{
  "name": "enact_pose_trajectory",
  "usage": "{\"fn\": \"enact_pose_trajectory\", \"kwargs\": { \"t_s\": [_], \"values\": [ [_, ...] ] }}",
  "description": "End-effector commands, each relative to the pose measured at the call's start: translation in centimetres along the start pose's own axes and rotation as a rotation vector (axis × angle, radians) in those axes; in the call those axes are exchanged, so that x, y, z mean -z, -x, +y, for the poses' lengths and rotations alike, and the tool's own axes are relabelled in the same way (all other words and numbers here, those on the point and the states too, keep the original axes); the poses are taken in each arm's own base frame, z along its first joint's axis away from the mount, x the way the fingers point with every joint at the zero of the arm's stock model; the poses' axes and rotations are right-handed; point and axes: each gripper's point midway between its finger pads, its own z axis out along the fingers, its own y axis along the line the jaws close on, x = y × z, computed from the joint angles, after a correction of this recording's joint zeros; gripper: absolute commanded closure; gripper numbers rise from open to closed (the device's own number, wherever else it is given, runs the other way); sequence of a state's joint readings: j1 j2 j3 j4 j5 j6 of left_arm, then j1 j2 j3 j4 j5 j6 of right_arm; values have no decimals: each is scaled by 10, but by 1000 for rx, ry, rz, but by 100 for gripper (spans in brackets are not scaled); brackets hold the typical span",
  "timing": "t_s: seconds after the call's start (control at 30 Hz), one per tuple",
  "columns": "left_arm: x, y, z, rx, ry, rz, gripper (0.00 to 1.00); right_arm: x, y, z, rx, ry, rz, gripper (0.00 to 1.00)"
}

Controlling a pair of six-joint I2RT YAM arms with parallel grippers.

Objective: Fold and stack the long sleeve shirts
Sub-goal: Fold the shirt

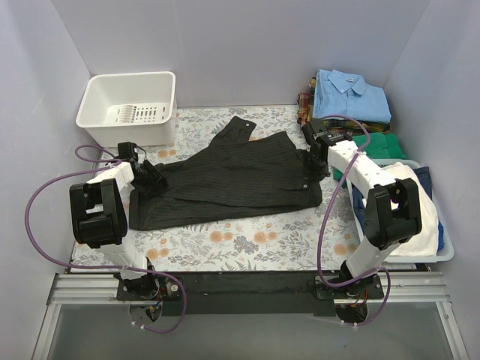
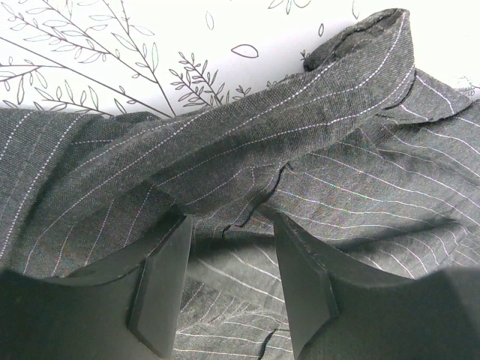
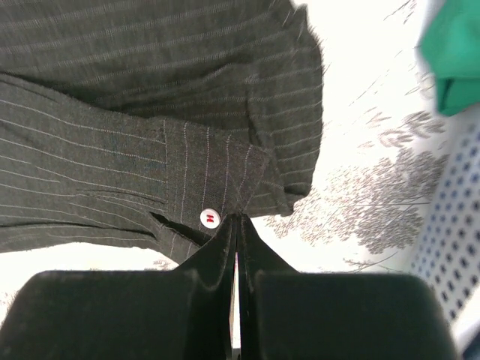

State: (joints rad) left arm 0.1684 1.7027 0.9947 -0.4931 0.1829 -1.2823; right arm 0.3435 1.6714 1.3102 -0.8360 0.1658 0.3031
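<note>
**Overhead and wrist views; items listed left to right.**

One white plastic basket [image 1: 132, 76] stands at the rear left of the floral-printed surface [image 1: 225, 240].

The left gripper [image 2: 231, 223] is one of two. It sits low at the left end of the single black pinstriped shirt [image 1: 240, 176]. Its two fingers [image 2: 161, 285] stand apart and released, with rumpled cloth lying below and beyond the gap.

The shirt lies spread across the middle of the surface. Its collar points toward the left, and one sleeve is folded along the near side.

The right gripper [image 3: 234, 219] is at the shirt's right end with its jaws clenched together. The tips meet the edge of a cuff [image 3: 214, 180], just beside one pale button [image 3: 209, 218]. It cannot be told whether any cloth is pinched between them.

At the rear right, one folded light blue shirt [image 1: 351, 94] rests on top of one plaid shirt [image 1: 304, 105]. Only an edge of the plaid shirt shows.

One green garment [image 1: 381, 142] lies just in front of this stack.

At the far right, one pale bin [image 1: 420, 256] holds one white garment [image 1: 409, 217] and one dark blue garment [image 1: 424, 175].
</note>
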Motion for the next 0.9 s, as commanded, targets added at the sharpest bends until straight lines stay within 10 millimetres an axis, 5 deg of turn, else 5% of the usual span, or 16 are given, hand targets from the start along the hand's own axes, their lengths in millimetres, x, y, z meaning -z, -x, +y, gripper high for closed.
{"fn": "enact_pose_trajectory", "kwargs": {
  "t_s": [0.0,0.33,0.43,0.57,0.73,0.87],
  "values": [
    [-5,-4,19,-2,79,8,52,16,39,-2,-4,-32,-128,99],
    [-5,-5,22,4,96,3,52,-27,20,6,-7,-12,-8,99],
    [1,-1,19,0,84,-14,52,-36,16,6,-37,-11,22,85],
    [20,7,5,-30,32,-56,47,-20,30,-1,-93,-35,-41,52],
    [68,28,-28,-71,-105,-189,37,9,61,5,-46,-3,-163,44],
    [85,21,-51,-124,-190,-200,36,0,62,30,57,52,-132,43]
  ]
}}
